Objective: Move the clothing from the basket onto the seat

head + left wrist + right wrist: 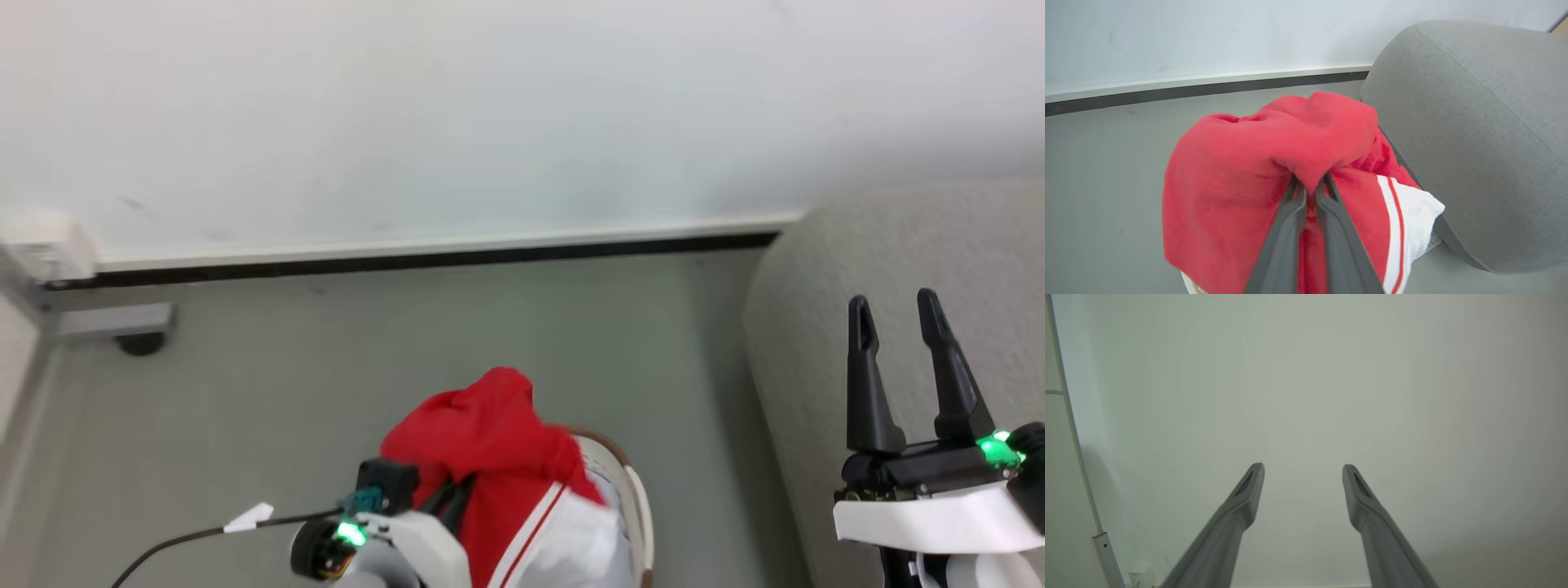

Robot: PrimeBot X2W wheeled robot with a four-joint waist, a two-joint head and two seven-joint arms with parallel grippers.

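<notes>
The left gripper [1309, 184] is clamped tight on a fold of the red clothing [1237, 171], its fingers [1282, 245] nearly meeting with cloth squeezed between them. The bundle, with its white striped panel, drapes around them over the basket [638, 500], whose brown rim shows beside it. The right gripper [892, 300] holds nothing, its fingers spread well apart over the grey seat [804, 343], just right of the basket; in its wrist view they point at a plain wall [1306, 375].
</notes>
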